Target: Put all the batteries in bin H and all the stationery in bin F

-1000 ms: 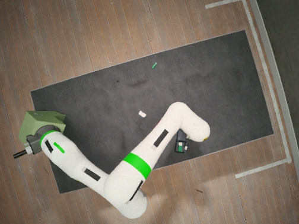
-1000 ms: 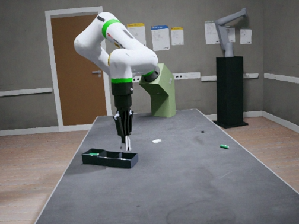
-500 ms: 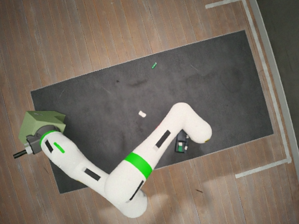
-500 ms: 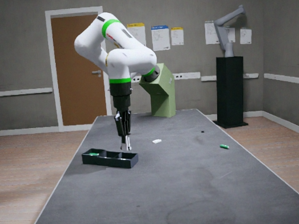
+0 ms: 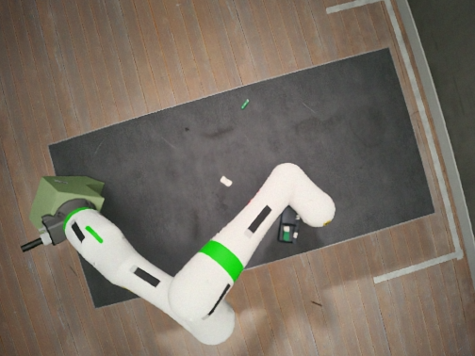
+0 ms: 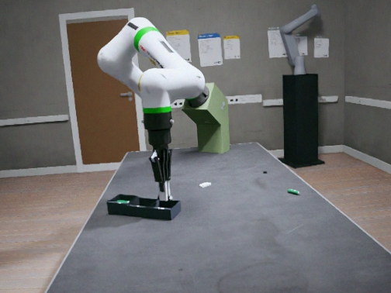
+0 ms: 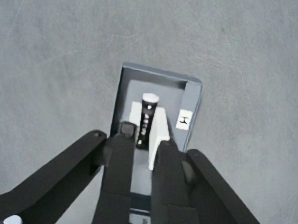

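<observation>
I have the jaws (image 6: 164, 198) narrow around a dark, white-ended battery (image 7: 147, 120), pointing down inside the walls of bin H (image 5: 286, 217) (image 6: 168, 214) (image 7: 162, 74), near the bench's left edge. The right wall, with its label, sits close to my fingers. Another dark bin (image 5: 281, 241) (image 6: 116, 209) adjoins it on the left, with a green thing (image 5: 286, 234) (image 6: 122, 201) inside; I can't read its marking. I have open room to the right: a white piece (image 5: 226, 181) (image 6: 205, 184) lies farther back, a small dark piece (image 5: 187, 129) (image 6: 264, 172) farther still, and a green cylinder (image 5: 245, 104) (image 6: 293, 191) near the right edge. The bench (image 5: 141, 188) (image 6: 233, 240) (image 7: 240, 50) is matt grey with faint scratches. Beyond are a green stand (image 5: 58, 195) (image 6: 213, 132), a brown door (image 6: 102, 97) on the left and a black pedestal (image 6: 300, 120) on the right.

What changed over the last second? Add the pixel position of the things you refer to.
The gripper (image 6: 165, 199) (image 7: 145, 118) came down slightly, its fingertips now lower at the bin marked H (image 5: 288, 217) (image 6: 171, 210) (image 7: 160, 71). The black battery (image 7: 149, 106) is between its fingers; no earlier wrist view to compare the grip. Unmoved: that bin, the green cylinder (image 5: 245, 104) (image 6: 293, 191) and the white piece (image 5: 226, 181) (image 6: 205, 184) on the table.
</observation>
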Controlling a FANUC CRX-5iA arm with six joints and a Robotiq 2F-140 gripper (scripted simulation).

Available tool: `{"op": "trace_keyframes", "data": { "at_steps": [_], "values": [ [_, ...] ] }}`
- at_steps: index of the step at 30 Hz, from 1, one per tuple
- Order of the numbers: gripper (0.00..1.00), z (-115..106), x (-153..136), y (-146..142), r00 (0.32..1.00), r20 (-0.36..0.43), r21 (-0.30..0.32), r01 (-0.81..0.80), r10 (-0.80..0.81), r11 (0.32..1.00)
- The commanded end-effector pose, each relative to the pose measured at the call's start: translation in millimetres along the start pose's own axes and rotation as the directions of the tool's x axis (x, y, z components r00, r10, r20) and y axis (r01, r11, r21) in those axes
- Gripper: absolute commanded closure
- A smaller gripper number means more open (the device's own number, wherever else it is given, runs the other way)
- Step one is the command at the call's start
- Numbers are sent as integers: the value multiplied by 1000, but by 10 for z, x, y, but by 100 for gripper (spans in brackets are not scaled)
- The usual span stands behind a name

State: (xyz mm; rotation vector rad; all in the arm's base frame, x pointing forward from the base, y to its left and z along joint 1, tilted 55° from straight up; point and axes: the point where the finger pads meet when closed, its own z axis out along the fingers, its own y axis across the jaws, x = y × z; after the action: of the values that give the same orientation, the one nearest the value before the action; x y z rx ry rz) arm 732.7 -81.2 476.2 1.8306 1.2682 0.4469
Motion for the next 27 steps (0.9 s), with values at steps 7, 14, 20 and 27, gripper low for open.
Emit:
{"op": "trace_keyframes", "data": {
  "at_steps": [7, 14, 20, 27],
  "values": [
    [85, 196, 2, 3, 1000, 0, -1, 0, 0, 1000],
    [85, 296, 2, 3, 1000, 0, -1, 0, 0, 1000],
    [85, 370, 2, 4, 1000, 0, -1, 0, 0, 1000],
    [85, 370, 2, 5, 1000, 0, -1, 0, 0, 1000]
  ]
}}
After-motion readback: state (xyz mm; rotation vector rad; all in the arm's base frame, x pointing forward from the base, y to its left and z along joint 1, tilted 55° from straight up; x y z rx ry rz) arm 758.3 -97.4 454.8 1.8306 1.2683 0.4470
